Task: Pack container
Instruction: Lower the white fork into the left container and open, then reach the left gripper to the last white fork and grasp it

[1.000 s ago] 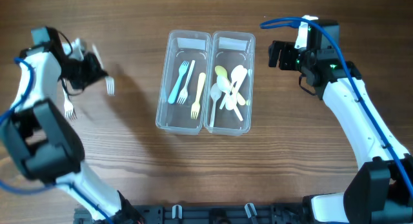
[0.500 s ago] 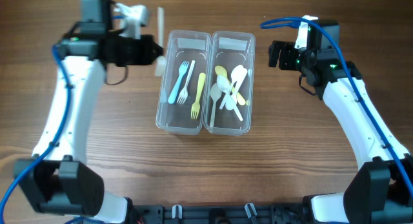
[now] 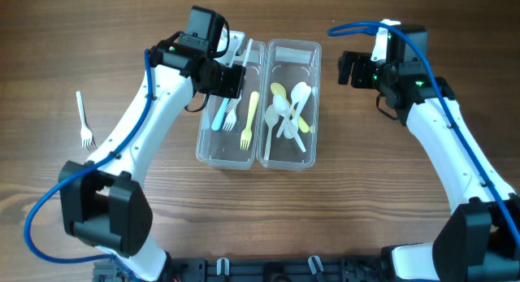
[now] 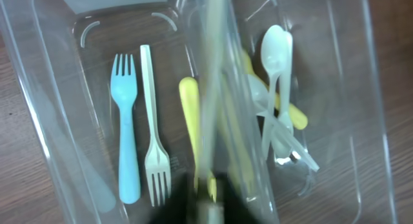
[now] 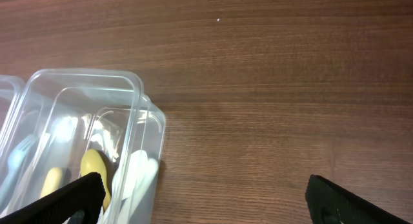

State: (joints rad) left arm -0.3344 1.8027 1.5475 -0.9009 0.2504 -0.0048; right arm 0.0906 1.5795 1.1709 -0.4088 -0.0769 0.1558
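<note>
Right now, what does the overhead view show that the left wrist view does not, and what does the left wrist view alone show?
Only overhead: a loose white fork lying on the table, left of the boxes, and the right gripper, away from them. Only the left wrist: the tines of the blue fork, which the left gripper hides from overhead. Both: a pale utensil held in the left gripper above the boxes, the blue fork's handle and yellow fork in the left box, and spoons in the right box.
</note>
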